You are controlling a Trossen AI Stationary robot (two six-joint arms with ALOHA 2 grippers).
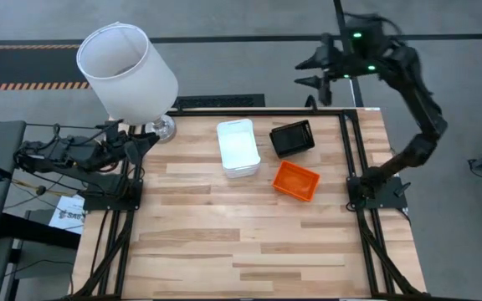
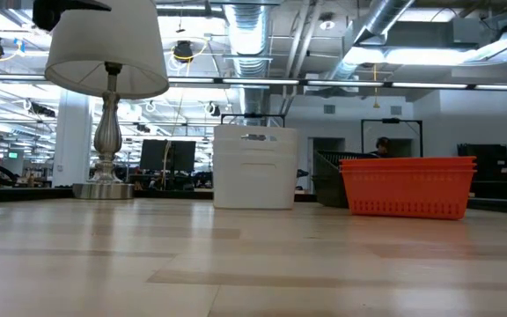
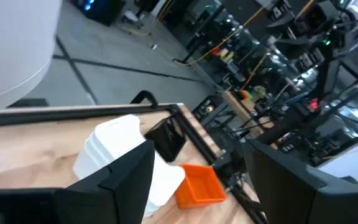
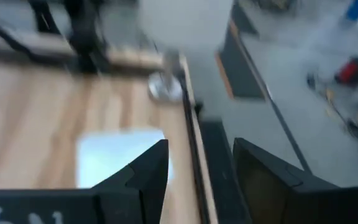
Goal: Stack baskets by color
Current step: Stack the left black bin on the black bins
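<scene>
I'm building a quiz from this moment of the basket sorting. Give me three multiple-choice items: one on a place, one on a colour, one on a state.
1. Where is the right gripper?
A. beyond the table's far edge
B. inside a basket
C. over the near edge

2. Which stack lies between the lamp and the black stack?
A. orange
B. white
C. blue

3. The right gripper is:
A. holding a basket
B. open and empty
C. pressed on the table

A: high view shows it off the table.
B: white stack lies there.
B: fingers apart, nothing between.
</scene>
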